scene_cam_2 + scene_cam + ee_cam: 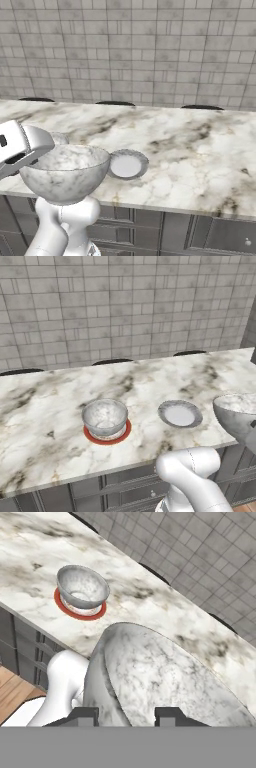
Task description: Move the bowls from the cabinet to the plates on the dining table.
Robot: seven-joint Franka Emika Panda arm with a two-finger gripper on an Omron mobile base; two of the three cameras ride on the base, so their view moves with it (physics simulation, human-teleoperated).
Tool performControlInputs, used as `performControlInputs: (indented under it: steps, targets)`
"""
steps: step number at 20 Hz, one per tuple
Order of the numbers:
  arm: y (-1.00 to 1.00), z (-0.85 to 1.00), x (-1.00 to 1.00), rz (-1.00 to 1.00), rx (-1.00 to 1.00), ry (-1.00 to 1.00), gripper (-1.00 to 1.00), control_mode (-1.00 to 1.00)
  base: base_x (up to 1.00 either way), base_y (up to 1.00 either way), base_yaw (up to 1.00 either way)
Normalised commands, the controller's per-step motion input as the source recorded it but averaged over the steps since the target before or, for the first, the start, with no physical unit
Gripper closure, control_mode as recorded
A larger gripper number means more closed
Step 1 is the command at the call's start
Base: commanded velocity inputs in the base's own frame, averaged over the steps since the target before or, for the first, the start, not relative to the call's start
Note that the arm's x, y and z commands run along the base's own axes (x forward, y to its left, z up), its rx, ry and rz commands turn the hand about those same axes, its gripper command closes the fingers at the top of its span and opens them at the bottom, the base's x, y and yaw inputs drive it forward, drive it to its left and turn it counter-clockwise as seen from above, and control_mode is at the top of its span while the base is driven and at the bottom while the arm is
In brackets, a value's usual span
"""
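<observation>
A marble bowl (pixel 64 172) is held up in the air by the claw (pixel 125 716), whose two dark tips are clamped on the bowl's rim, one inside and one outside. In the right base view this held bowl is seen at about 8 o'clock, over the near edge of the worktop (pixel 200 150). In the left base view it is seen at 3 o'clock. The pale plate (pixel 180 414) is lying flat on the worktop with nothing on it, and from the right base view it is just beside the held bowl, toward 2 o'clock from it. A second bowl (pixel 104 417) is set upright on the red plate (pixel 107 434), and a ring of red is seen all around its bottom. The red plate is near the pale plate, toward 9 o'clock from it in the left base view. A grey tiled wall (pixel 125 306) is seen behind the worktop.
</observation>
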Motion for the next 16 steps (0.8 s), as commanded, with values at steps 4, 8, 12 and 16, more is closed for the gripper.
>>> performControlInputs:
  steps: [4, 8, 12, 16]
  targets:
    - [0.0, 0.0, 0.0, 0.0, 0.0, 0.0, 1.0, 1.0, 0.0, 0.0, 0.0]
    - [0.0, 0.0, 0.0, 0.0, 0.0, 0.0, 1.0, 1.0, 0.0, 0.0, 0.0]
    - [0.0, 0.0, 0.0, 0.0, 0.0, 0.0, 1.0, 1.0, 0.0, 0.0, 0.0]
    - [0.0, 0.0, 0.0, 0.0, 0.0, 0.0, 1.0, 1.0, 0.0, 0.0, 0.0]
